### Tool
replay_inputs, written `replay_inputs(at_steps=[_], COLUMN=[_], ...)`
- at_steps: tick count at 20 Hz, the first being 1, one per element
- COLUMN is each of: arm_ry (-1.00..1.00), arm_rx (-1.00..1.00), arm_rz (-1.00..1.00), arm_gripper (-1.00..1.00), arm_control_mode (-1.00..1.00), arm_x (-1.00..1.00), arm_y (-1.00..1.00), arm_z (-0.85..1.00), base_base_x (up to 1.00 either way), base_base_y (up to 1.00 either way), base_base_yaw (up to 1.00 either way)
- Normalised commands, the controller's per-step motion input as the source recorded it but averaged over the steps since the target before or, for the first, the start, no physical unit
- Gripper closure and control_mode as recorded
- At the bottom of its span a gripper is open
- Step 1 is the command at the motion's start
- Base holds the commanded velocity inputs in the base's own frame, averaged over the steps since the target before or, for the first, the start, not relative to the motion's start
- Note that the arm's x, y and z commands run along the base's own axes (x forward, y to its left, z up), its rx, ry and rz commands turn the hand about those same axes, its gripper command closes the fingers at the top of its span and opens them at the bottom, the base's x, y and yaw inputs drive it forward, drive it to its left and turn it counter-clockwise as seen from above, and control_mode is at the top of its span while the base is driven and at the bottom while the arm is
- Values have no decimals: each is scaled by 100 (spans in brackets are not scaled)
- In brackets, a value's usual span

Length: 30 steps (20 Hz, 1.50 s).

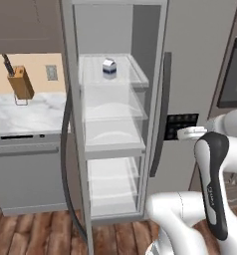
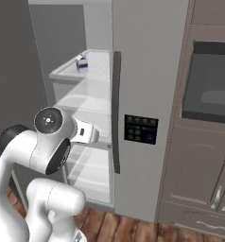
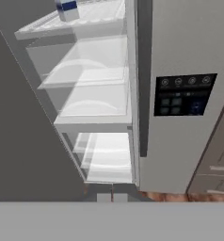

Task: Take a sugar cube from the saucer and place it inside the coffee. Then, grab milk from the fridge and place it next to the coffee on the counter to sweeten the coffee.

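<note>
Nearest the cameras is the white arm, bent at the elbow in front of the fridge (image 1: pixel 190 55). In the hand view the gripper (image 3: pixel 111 197) shows as two small light grey tips at the bottom edge, pressed together with barely a seam between them. They hold nothing and touch nothing; they hang in open air ahead of the lower part of the fridge. The hand itself is hard to make out in the base views, so its exact pose is uncertain.

Beyond the gripper the fridge's left door (image 1: pixel 70 149) stands swung open, its edge and a dark handle running down the left base view. The right door is closed, with a long vertical dark handle (image 2: pixel 116 113) and a black dispenser panel (image 2: pixel 141 128) beside it. Inside the open compartment are pale glass shelves (image 1: pixel 113 114), stacked one above another, the lower ones bare.

On the top shelf, stands the milk (image 1: pixel 109 68): a small white carton with a blue band around its lower part. It is upright, long axis vertical, gable top pointing up, set toward the front of the shelf, well above and beyond the gripper.

To the left of the fridge the counter (image 1: pixel 26 112) runs away under a tan wall, with a wooden knife block (image 1: pixel 21 82) on it. To the right is a dark wall oven (image 2: pixel 211 85) in brown cabinets.
</note>
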Motion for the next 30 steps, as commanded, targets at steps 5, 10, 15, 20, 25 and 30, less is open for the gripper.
replay_inputs(at_steps=[5,10,15,20,25,30], arm_ry=[0,0,0,0,0,0], arm_rx=[0,0,0,0,0,0], arm_rz=[0,0,0,0,0,0], arm_gripper=[100,100,100,100,100,100], arm_control_mode=[100,100,100,100,100,100], arm_x=[0,0,0,0,0,0], arm_y=[0,0,0,0,0,0], arm_z=[0,0,0,0,0,0], base_base_x=[33,39,39,38,47,40], base_base_y=[8,5,7,14,12,19], base_base_yaw=[4,9,14,9,6,6])
